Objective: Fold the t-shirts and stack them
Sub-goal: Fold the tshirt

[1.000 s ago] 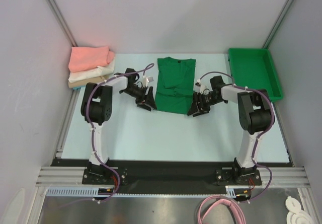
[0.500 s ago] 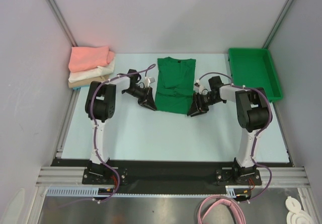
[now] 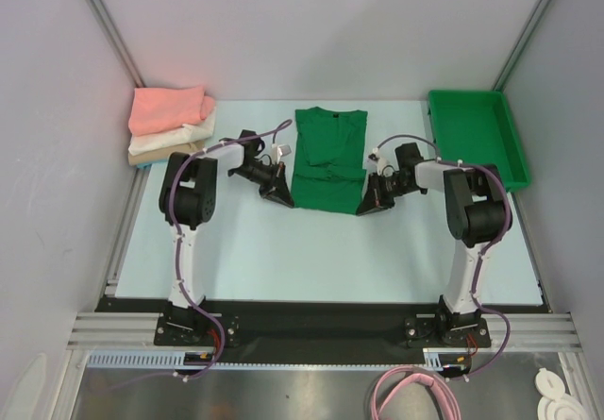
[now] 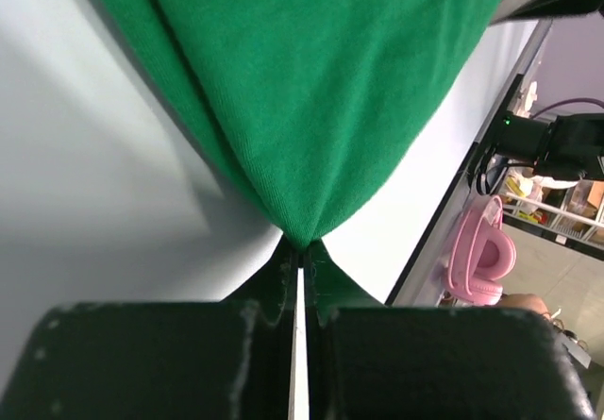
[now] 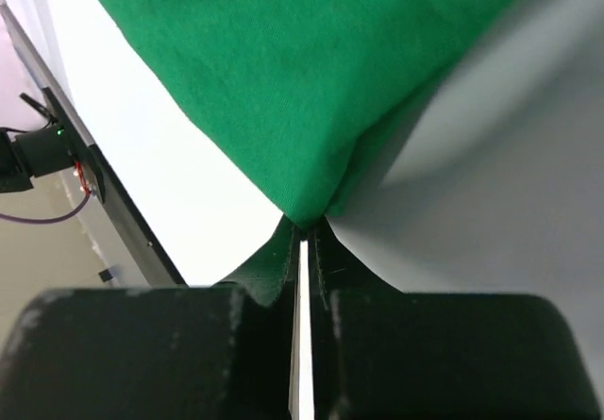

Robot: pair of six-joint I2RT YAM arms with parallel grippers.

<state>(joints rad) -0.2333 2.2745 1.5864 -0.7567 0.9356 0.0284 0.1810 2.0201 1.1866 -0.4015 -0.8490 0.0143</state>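
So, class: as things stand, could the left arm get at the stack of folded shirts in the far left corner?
Probably not yet. The left pincer is shut on the green t-shirt's near corner, so it is occupied. The table between it and the stack of folded shirts looks unobstructed, though.

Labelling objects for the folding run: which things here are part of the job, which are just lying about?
Job: green shirt, pinched at its near corners by left gripper and right gripper; folded shirt stack.
Lying about: green bin; pink cable.
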